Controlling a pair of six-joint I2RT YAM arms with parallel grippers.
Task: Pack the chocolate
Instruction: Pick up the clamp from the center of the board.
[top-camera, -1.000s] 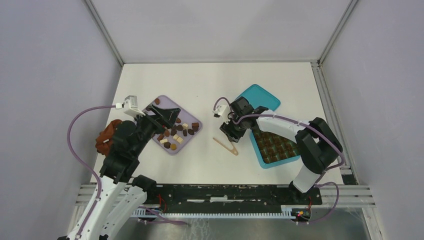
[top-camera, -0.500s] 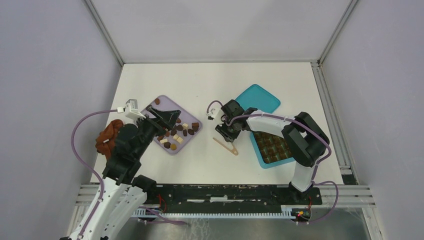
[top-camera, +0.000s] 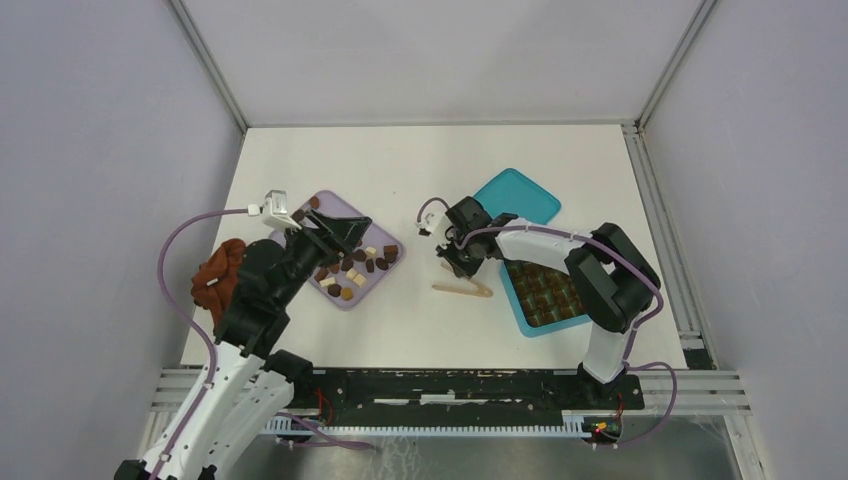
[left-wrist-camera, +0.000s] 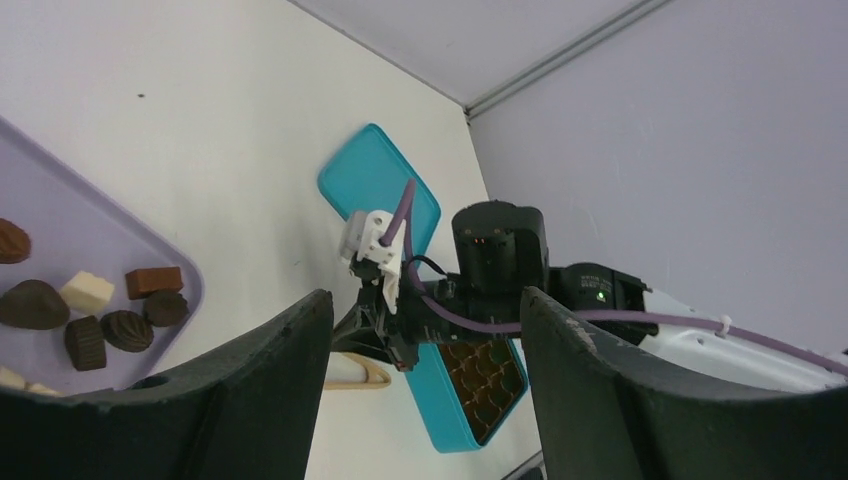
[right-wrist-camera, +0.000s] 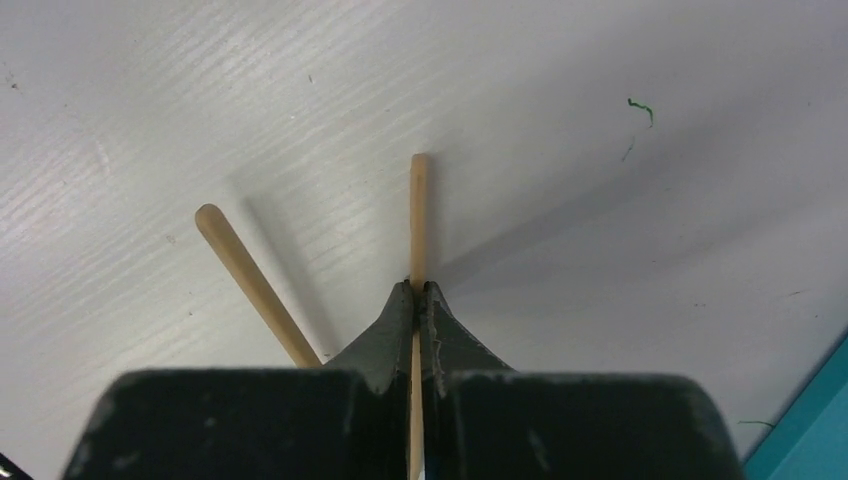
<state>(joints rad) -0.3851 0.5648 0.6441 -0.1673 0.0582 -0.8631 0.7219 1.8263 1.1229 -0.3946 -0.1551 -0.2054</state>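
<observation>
The right gripper (right-wrist-camera: 417, 290) has its fingers pressed together, pinching one thin arm of the wooden tongs (right-wrist-camera: 418, 215). That arm runs straight ahead from the fingertips, and the other arm splays off to one side, its rounded tip against the white table (top-camera: 420, 165). From above, the tongs lie low on the table with their long axis nearly left to right, just beside the box (top-camera: 512, 300). The left gripper (left-wrist-camera: 425, 300) is spread wide with nothing between its fingers, and it hangs over the far corner of the lilac tray (left-wrist-camera: 70, 220). Loose chocolate (top-camera: 350, 265) lies scattered on this tray, left of the table's middle, in dark brown, mid brown and cream. The pieces sit at mixed angles with no shared direction. In the left wrist view, one brown rectangular piece and a cream one lie side by side with their long sides roughly across the picture, beside ribbed dark ovals. An empty brown insert fills the teal box on the right, with a grid of compartments whose rows run along its long side. The right forearm crosses over its far end. The teal lid (top-camera: 520, 195) lies flat just beyond the box, turned at an angle to it. A rust-brown cloth (top-camera: 215, 275) sits at the table's left edge, beside the left arm.
</observation>
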